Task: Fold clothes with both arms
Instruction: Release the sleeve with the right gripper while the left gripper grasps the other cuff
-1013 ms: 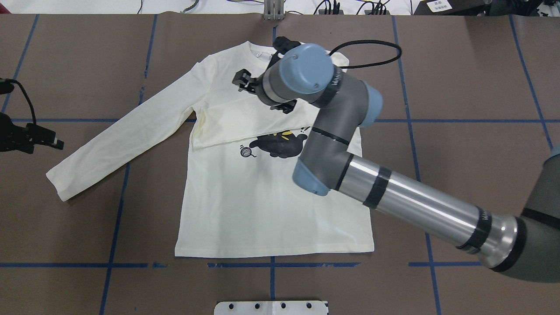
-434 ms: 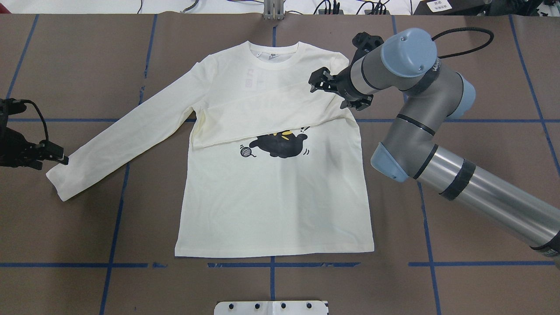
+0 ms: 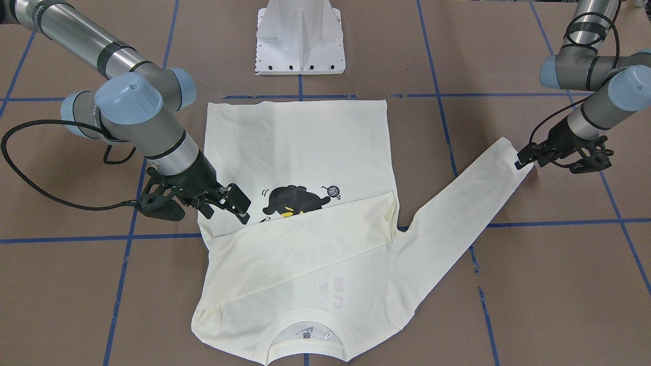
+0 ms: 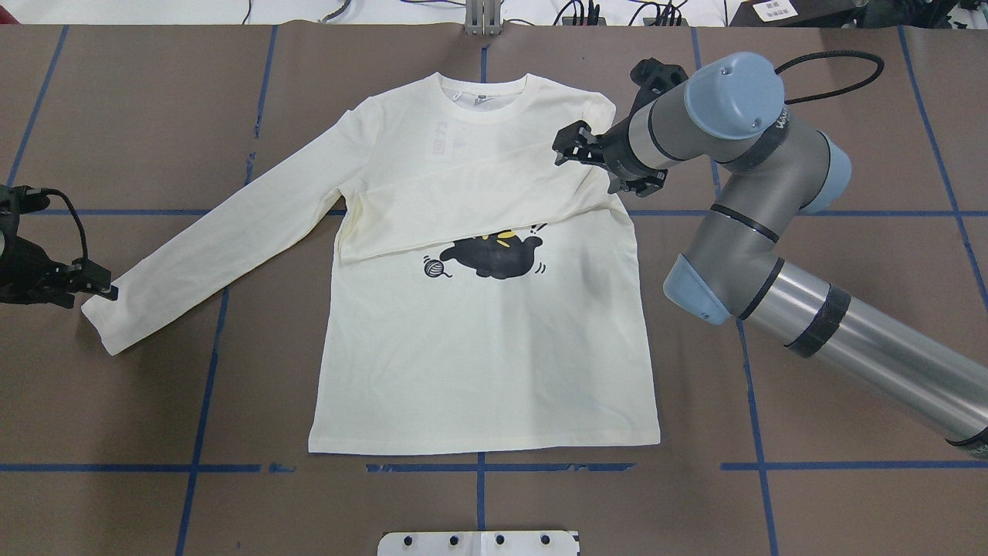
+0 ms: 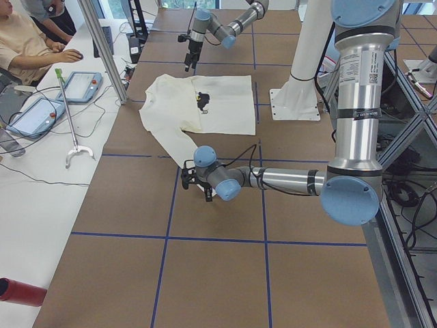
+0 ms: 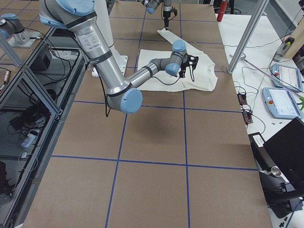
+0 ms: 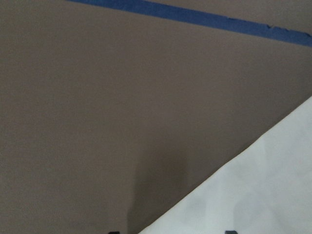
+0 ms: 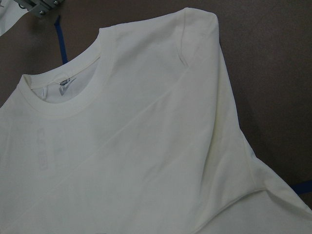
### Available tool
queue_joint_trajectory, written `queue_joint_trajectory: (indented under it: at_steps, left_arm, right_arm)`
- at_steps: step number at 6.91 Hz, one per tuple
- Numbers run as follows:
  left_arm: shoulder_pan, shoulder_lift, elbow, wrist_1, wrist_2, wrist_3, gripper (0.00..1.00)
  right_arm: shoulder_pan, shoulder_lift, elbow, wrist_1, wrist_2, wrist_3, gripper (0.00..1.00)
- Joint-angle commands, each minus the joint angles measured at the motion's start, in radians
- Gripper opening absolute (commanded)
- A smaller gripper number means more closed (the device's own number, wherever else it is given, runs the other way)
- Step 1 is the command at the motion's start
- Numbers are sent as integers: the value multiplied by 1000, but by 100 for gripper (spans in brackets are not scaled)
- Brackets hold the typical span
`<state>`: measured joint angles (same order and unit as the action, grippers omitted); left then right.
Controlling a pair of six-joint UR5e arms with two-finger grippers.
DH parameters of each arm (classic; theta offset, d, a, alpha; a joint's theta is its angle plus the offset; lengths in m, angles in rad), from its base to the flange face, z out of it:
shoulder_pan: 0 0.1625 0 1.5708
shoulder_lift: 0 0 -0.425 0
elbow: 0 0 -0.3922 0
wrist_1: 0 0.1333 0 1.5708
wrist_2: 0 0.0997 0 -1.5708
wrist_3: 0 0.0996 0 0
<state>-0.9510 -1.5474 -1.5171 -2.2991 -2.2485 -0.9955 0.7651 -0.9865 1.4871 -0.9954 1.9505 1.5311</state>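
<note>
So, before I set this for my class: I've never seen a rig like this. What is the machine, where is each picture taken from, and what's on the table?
It is a robot with two jointed arms, the left arm and the right arm, each ending in a two-finger pincer. One picture looks down from behind the robot, one faces it from across the table, two look along the table from its ends, and two come from small cameras on the wrists. On the brown table lies a cream long-sleeved T-shirt with a black cat print. One sleeve is folded across the chest; the other sleeve lies stretched out. The left pincer is at that sleeve's cuff; the right pincer is over the shirt's shoulder. Both look open, holding nothing.
</note>
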Motion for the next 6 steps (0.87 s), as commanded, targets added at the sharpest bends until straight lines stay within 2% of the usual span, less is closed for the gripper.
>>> queue_joint_trajectory:
  at_steps: [1, 2, 3, 6]
  left_arm:
    - [17, 0, 6, 1, 7, -2, 55]
    - [17, 0, 6, 4, 7, -3, 11]
    - [17, -7, -1, 7, 4, 4, 0]
    - [15, -11, -63, 9, -3, 5, 0]
  right_arm:
    - [-4, -4, 10, 0, -1, 0, 100]
    - [-4, -4, 10, 0, -2, 0, 100]
    - [-4, -4, 10, 0, -2, 0, 100]
    - [-7, -4, 12, 0, -2, 0, 100]
